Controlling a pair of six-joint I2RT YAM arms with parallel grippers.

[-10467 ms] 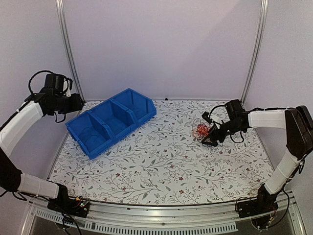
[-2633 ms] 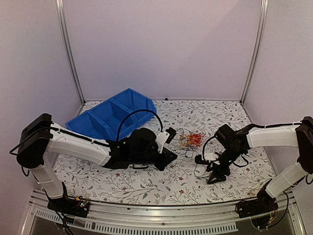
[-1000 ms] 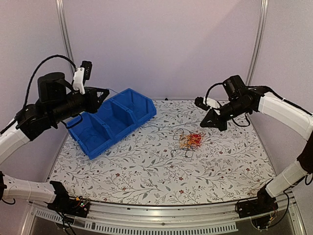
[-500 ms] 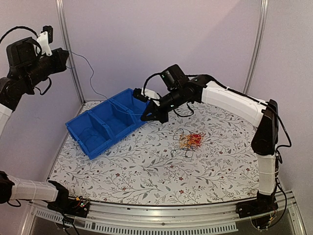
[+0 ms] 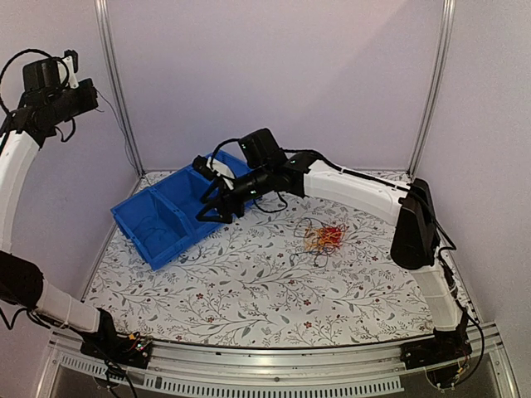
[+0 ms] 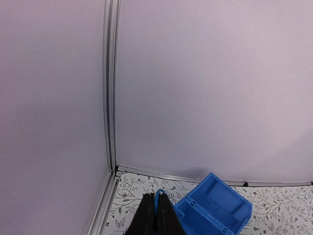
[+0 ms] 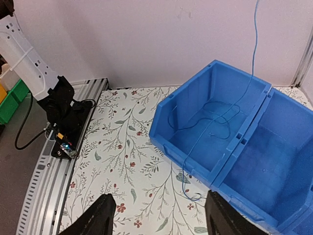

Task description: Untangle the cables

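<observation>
A tangle of red, orange-yellow and dark cables (image 5: 324,238) lies on the flowered table right of centre. One thin blue cable (image 7: 184,181) is apart from it. It comes down from above, passes over an end compartment of the blue bin (image 7: 230,161), and trails over the rim onto the table. My left gripper (image 5: 88,93) is raised high at the far left, shut on that blue cable (image 6: 157,196). My right gripper (image 5: 213,214) hovers over the bin's near edge, open and holding nothing; its fingers (image 7: 98,218) frame the cable's end.
The blue bin (image 5: 187,207), with three compartments, sits at the back left of the table. The left arm's base (image 7: 61,112) and the front rail show in the right wrist view. Metal frame posts (image 5: 112,83) stand at the back corners.
My right gripper swung left over the bin and opened, letting go of the blue cable, which now trails over the bin's rim onto the table. The left gripper stays high, shut on the cable.
</observation>
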